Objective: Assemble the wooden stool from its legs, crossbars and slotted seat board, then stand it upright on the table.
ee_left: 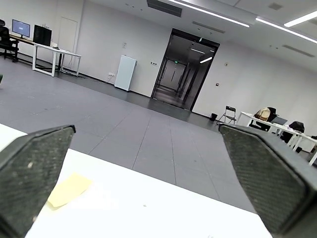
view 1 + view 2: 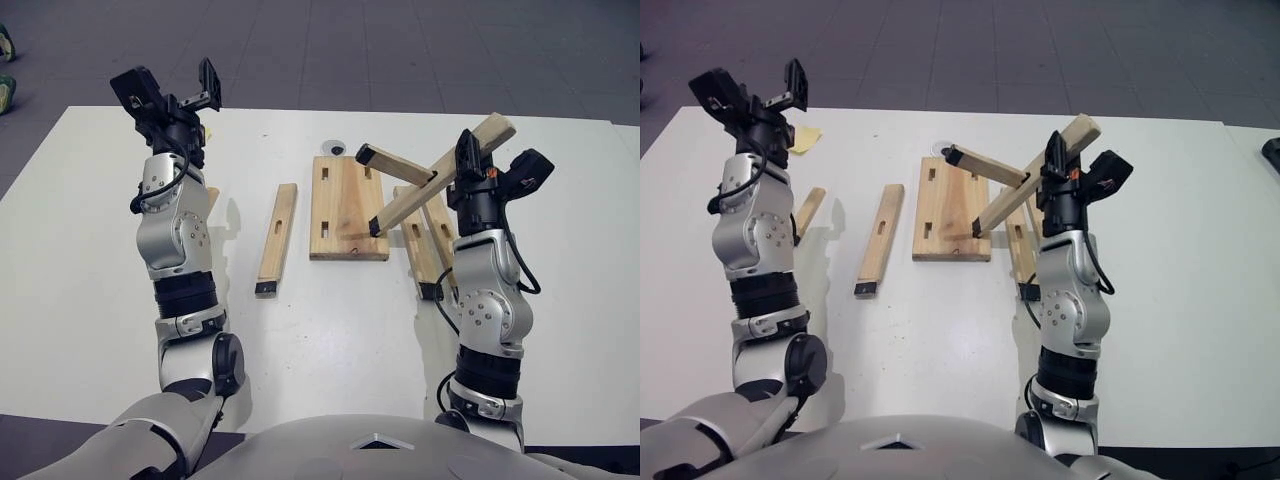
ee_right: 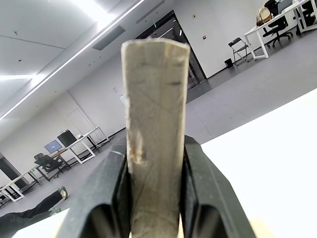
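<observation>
- The white worktop [image 2: 90, 250] holds all the stool parts. Nothing on it stands up like a stool yet.
- The seat board [image 2: 335, 215] lies flat in the middle with its slots showing. No leg sits in any slot, so I think that job is not done.
- One long leg [image 2: 405, 205] is up in the air and tilted. Its dark end is low over the board's right edge. I cannot tell if it touches the board.
- A crossbar [image 2: 395, 165] sticks out sideways from that leg, over the far part of the board. The two look joined, so maybe one small step is done.
- Another leg [image 2: 277, 238] lies loose just left of the board.
- More wooden pieces [image 2: 415, 245] lie flat right of the board, beside the right arm.
- A short stick [image 2: 810, 210] lies by the left arm, partly hidden.
- The right gripper [image 2: 466, 160] has its jaws squeezed tight on the tilted leg, near its upper end.
- The left gripper [image 2: 172, 86] is up high over the far left of the worktop. Its jaws are wide apart with nothing in them.
</observation>
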Robot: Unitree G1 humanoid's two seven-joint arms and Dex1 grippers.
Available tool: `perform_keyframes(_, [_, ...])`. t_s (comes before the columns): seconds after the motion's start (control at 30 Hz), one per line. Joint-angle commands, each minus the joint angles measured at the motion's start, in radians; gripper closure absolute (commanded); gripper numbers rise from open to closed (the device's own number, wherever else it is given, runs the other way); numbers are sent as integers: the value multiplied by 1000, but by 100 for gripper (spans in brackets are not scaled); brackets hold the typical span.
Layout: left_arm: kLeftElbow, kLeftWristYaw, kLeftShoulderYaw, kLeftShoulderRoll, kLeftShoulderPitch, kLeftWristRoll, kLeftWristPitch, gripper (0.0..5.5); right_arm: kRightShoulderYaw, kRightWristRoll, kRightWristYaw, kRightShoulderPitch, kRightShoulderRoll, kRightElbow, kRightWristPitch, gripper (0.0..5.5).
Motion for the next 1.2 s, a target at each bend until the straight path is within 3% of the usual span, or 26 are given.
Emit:
perform_keyframes(0.03, [-39, 74, 28, -6, -59, -33, 24, 10, 48, -81, -1, 10, -27, 46, 38, 451])
perform_keyframes(0.47, [-98, 157, -38, 0, -69, 23, 37, 10, 204, -241, 86, 90, -109, 50, 69, 451])
perform_keyframes(1.2, [-94, 154, -117, -11, -52, 95, -18, 10, 268, -266, 164, 87, -163, 86, 178, 451])
